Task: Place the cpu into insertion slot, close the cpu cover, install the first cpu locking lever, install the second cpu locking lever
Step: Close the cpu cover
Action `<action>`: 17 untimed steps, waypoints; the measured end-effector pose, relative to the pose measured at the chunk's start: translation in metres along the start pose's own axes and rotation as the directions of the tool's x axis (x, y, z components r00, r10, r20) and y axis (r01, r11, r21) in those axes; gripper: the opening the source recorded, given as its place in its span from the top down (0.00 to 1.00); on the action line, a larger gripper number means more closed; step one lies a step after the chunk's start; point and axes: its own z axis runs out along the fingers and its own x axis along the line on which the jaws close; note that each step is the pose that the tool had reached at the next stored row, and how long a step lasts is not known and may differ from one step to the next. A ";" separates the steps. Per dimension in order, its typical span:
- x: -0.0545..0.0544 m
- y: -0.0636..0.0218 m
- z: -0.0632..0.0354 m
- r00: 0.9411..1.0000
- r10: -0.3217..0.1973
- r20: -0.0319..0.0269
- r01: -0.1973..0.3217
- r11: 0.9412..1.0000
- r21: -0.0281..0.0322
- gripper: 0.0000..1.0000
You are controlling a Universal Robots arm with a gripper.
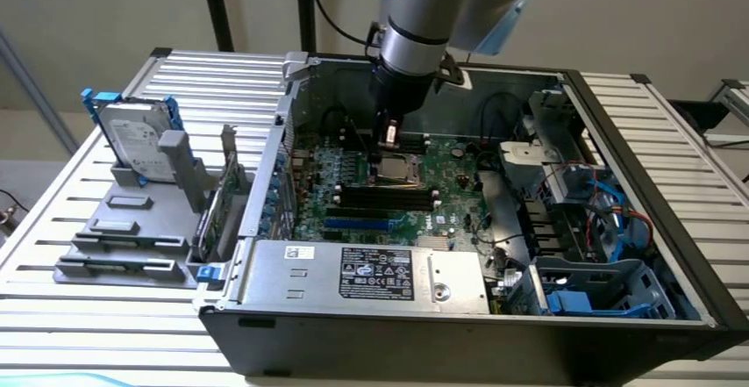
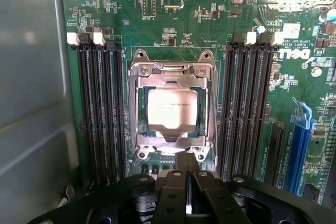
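The cpu (image 2: 172, 109), a pale silvery square, lies in the insertion slot (image 2: 143, 129) on the green motherboard. The cpu cover (image 2: 171, 69), a silvery metal frame, lies flat over it, and the chip shows through its window. My gripper (image 2: 187, 179) hangs just off one edge of the socket, its two black fingers (image 2: 177, 182) pressed together with nothing between them. In the exterior view the gripper (image 1: 388, 138) points down a little above the socket (image 1: 398, 170), inside the open computer case. I cannot tell how the locking levers stand.
Long black memory slots (image 2: 100, 108) flank the socket on both sides. A labelled silver power supply (image 1: 368, 273) fills the case's front, and cables and blue drive bays (image 1: 597, 286) sit at the exterior view's right. A hard drive (image 1: 135, 137) stands in a grey holder outside the case.
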 end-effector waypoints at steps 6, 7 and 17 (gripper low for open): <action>0.000 0.0012 0.0070 1.000 0.000 -0.002 0.000 1.000 0.003 0.89; 0.000 0.0014 0.0080 1.000 0.000 -0.002 0.000 1.000 0.004 0.89; 0.000 0.0031 0.0187 1.000 -0.001 -0.010 0.002 1.000 0.006 0.89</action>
